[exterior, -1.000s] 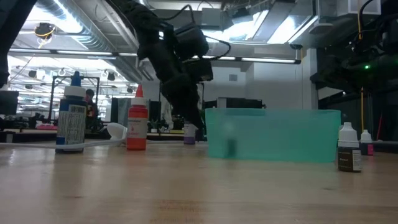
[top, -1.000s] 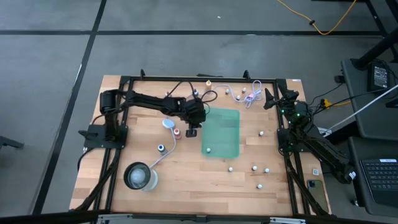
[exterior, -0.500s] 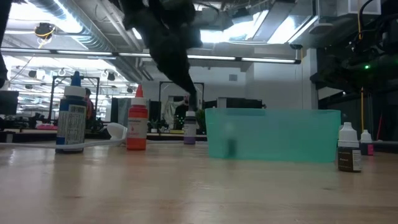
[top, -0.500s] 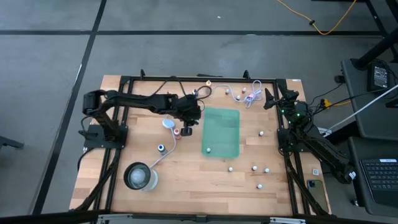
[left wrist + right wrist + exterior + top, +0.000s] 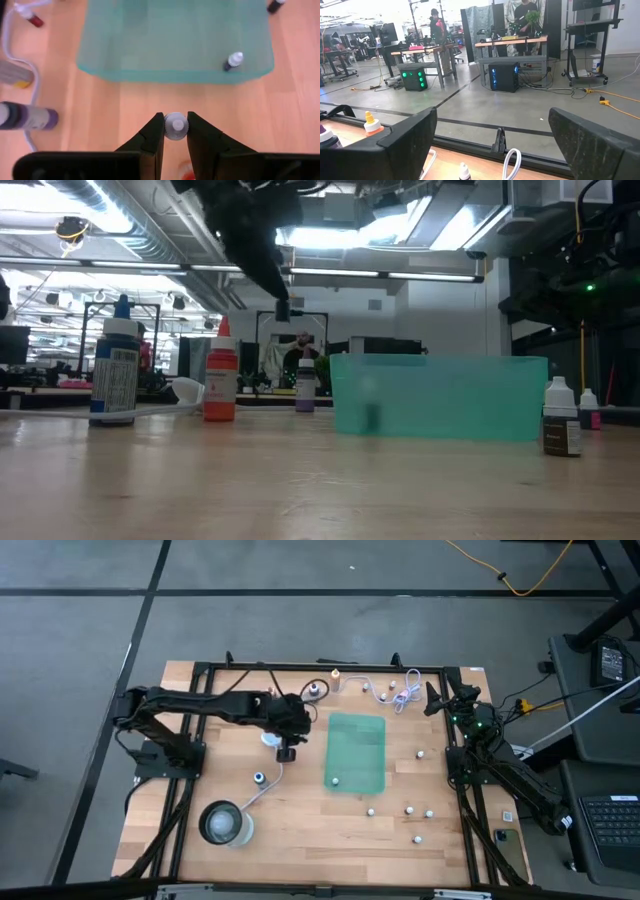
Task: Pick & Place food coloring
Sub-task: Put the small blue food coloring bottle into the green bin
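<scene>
My left gripper (image 5: 287,751) hangs high over the table, left of the green tray (image 5: 356,735), shut on a small food coloring bottle with a white cap (image 5: 175,125). In the low view it shows as a small dark stub under the fingertips (image 5: 283,310). A red bottle (image 5: 220,385) stands on its base below, left of the gripper; the gripper hides it in the high view. A blue bottle (image 5: 258,778) stands nearer. One dark bottle (image 5: 232,61) stands in the tray. My right gripper (image 5: 492,114) waits open at the table's far right corner (image 5: 432,700). My left gripper pinches the bottle's white cap (image 5: 175,124) between its two fingertips (image 5: 152,137), coming from above and pointing down. The bottle is lifted clear of the table and hangs below the fingers; the cap hides its body in the wrist view.
A round glass container (image 5: 224,823) stands near the left front. A pale-blue puck (image 5: 270,739) on a white cable lies beside the left gripper. A purple bottle (image 5: 305,390) stands farther back. Several small bottles (image 5: 408,809) dot the wood right of the tray.
My left gripper has risen from near the table beside the tray's left wall and moved toward the table's left edge, ending high above the red bottle. The red, blue and purple bottles have stayed in place.
</scene>
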Tool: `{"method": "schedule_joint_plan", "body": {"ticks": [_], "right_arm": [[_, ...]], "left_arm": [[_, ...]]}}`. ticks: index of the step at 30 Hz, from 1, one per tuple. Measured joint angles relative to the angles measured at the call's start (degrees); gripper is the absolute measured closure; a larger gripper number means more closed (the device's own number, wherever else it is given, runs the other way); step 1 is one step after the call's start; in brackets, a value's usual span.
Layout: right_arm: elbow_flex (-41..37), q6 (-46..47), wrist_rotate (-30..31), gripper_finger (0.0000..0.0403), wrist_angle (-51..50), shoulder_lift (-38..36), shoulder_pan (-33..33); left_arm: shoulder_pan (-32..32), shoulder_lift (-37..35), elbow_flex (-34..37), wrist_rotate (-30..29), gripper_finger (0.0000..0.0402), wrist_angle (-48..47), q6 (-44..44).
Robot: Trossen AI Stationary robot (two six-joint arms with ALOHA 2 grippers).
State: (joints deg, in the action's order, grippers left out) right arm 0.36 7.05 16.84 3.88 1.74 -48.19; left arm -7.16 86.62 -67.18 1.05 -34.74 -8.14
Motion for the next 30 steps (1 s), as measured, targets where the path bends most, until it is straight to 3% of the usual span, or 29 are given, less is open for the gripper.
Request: {"method": "schedule_joint_plan", "body": {"ticks": [10,24,30], "right_arm": [[0.0,0.0,0.0,0.0019,0.0,0.0,0.0],[0.0,0.0,0.0,0.0019,0.0,0.0,0.0],[0.0,0.0,0.0,0.0019,0.0,0.0,0.0]], "left_arm": [[4.0,8.5,-11.3,-1.4,0.0339,-7.6,3.0],[8.0,24.1,-31.6,-1.5,0.0339,-10.0,7.7],[9.8,29.4,-34.8,-1.1,0.0339,-9.8,9.9]]}}
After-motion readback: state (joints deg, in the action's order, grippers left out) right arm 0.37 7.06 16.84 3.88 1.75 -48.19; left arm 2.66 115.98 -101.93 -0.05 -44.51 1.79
